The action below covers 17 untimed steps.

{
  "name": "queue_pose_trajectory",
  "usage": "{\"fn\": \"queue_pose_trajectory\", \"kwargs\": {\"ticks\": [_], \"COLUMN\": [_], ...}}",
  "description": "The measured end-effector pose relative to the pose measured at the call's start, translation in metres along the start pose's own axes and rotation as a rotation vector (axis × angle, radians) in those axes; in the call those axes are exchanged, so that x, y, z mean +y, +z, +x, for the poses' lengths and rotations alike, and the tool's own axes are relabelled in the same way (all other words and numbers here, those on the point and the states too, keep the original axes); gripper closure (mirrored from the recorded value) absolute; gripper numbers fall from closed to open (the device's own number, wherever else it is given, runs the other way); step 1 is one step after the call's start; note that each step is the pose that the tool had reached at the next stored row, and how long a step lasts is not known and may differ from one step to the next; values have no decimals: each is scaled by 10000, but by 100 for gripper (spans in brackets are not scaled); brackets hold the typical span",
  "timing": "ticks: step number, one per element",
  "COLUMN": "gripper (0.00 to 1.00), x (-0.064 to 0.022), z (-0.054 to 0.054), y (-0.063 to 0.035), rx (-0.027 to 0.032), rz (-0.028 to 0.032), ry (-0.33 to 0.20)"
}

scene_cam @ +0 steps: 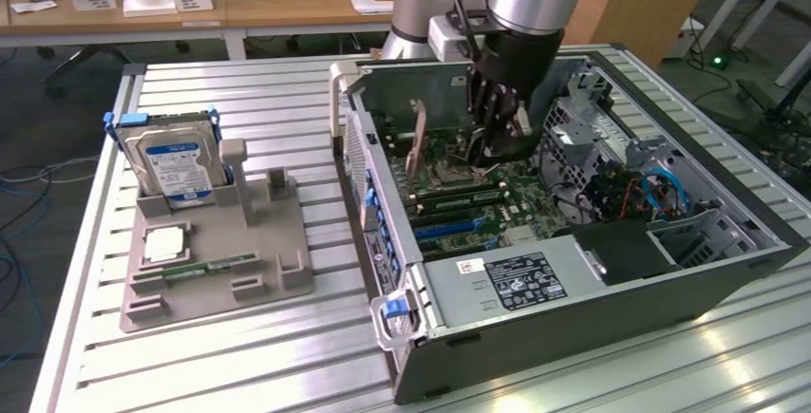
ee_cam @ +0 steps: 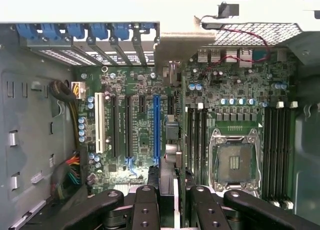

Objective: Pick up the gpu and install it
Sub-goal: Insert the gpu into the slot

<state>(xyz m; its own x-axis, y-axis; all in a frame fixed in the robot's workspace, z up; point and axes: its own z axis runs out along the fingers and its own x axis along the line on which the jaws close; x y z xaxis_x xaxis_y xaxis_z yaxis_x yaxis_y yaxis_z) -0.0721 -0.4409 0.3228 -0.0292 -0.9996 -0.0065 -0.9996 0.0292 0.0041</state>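
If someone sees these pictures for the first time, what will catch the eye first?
Most striking is the open computer case on the slatted table, with the pincer inside, holding the gpu edge-on above the motherboard. At the exterior view's left, a hard drive stands in a grey holder.

The computer case (scene_cam: pixel 709 285) lies open upward, free above the motherboard (ee_cam: pixel 140 90). The gripper (ee_cam: pixel 171 172), closed on the gpu (ee_cam: pixel 171 145), fills the middle; power supply (scene_cam: pixel 514 285), drive cage (scene_cam: pixel 595 138) and cable bundle (ee_cam: pixel 67 172) crowd the case's edges.
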Motion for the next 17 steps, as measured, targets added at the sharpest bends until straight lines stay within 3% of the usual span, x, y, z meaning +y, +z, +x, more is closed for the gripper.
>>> {"fn": "queue_pose_trajectory", "kwargs": {"ticks": [17], "gripper": [72], "x": [2], "z": [1], "y": [194], "rx": [57], "rz": [-25], "ry": [118]}}
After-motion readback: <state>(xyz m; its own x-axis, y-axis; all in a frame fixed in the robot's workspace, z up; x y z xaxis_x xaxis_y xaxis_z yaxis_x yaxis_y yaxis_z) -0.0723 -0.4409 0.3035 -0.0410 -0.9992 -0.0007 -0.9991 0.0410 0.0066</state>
